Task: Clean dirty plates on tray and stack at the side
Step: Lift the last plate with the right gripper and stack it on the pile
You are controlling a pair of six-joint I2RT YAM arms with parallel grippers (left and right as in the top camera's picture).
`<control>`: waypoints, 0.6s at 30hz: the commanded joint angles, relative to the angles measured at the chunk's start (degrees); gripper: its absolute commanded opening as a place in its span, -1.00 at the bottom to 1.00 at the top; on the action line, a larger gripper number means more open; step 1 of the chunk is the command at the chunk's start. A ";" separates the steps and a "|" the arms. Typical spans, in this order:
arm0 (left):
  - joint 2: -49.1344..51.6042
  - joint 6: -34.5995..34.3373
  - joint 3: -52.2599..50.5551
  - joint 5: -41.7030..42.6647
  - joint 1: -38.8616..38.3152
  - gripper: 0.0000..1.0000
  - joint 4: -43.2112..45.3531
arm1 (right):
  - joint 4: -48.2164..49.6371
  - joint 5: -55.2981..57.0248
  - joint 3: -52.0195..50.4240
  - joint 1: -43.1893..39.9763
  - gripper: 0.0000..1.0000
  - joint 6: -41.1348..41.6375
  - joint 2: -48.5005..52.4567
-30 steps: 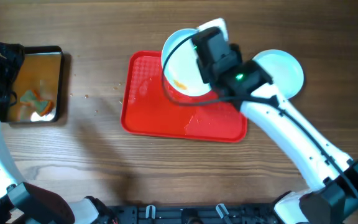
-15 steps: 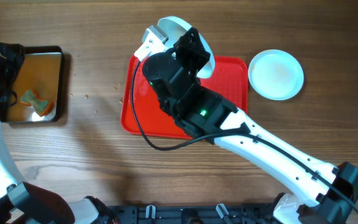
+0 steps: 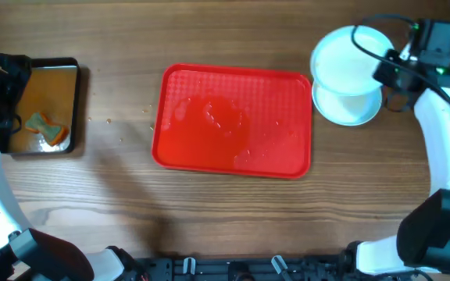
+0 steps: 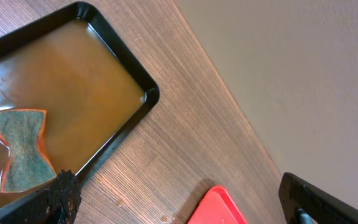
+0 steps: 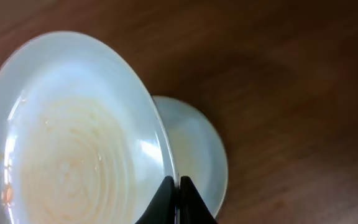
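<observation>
One breakable, probably slick plate (image 5: 73, 149) is pinched by its rim in my right fingers (image 5: 194, 208) above the stacked plate (image 5: 201, 155).

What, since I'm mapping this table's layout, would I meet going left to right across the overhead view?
First the black tray, then the red tray, the held plate, the right gripper on its rim. The lower plate overlaps the held one, so it is left out.
</observation>
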 commanded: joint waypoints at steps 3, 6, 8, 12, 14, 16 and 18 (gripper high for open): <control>0.33 -0.28 0.55 0.66 -0.22 1.00 0.17 | 5.22 -3.37 -5.99 -3.93 -0.90 4.90 6.67; 0.33 -0.28 0.55 0.66 -0.22 1.00 0.17 | 5.01 -3.41 -5.99 -3.93 -0.62 7.39 9.44; 0.33 -0.28 0.55 0.66 -0.22 1.00 0.17 | 4.79 -3.61 -5.97 -3.93 -0.21 7.30 9.57; 0.33 -0.28 0.55 0.66 -0.22 1.00 0.17 | 2.73 -13.88 -5.97 -3.67 0.06 7.19 2.91; 0.33 -0.28 0.55 0.66 -0.22 1.00 0.17 | 0.09 -15.45 -5.97 -3.13 0.23 6.80 -4.50; 0.33 -0.28 0.55 0.66 -0.22 1.00 0.17 | -3.78 -14.47 -5.99 -2.16 0.33 4.74 -10.82; 0.33 -0.28 0.55 0.66 -0.22 1.00 0.17 | -9.60 -13.81 -6.03 0.44 0.43 2.82 -17.18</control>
